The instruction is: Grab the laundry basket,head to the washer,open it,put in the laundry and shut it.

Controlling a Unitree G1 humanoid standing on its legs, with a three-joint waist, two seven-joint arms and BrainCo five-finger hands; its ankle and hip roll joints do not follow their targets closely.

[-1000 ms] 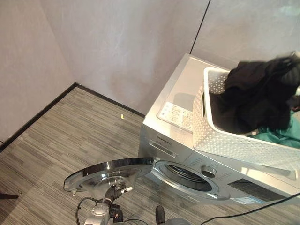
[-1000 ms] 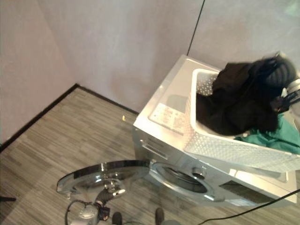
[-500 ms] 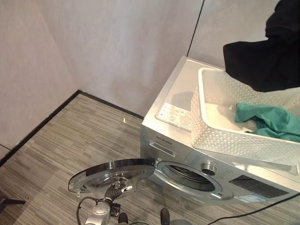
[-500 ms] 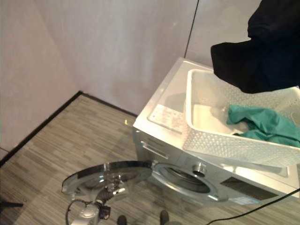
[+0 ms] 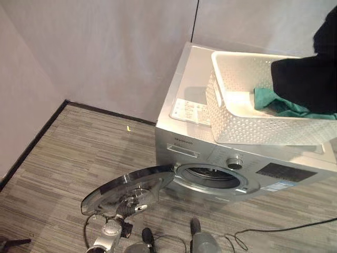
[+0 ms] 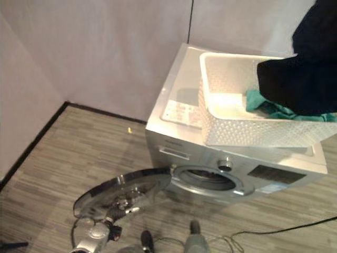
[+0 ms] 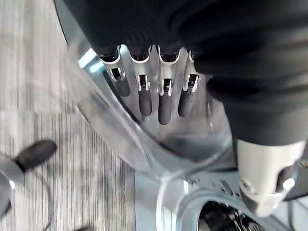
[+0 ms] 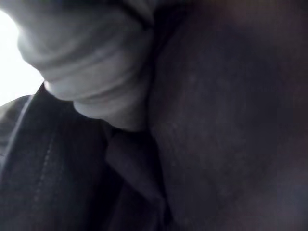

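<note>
Black cloth garment (image 5: 308,79) hangs lifted above the white perforated plastic laundry basket (image 5: 247,124) on the silver front-loading washer (image 5: 181,134); the right hand holds it. Left hand (image 7: 154,96), fingers straight, rests against the open round glass door (image 5: 129,191). Teal cloth (image 5: 274,103) lies inside the basket.

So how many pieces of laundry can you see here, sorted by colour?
Black garment: 1, lifted above the white basket
Green garment: 1, lying in the basket
Total: 2 pieces in view
</note>
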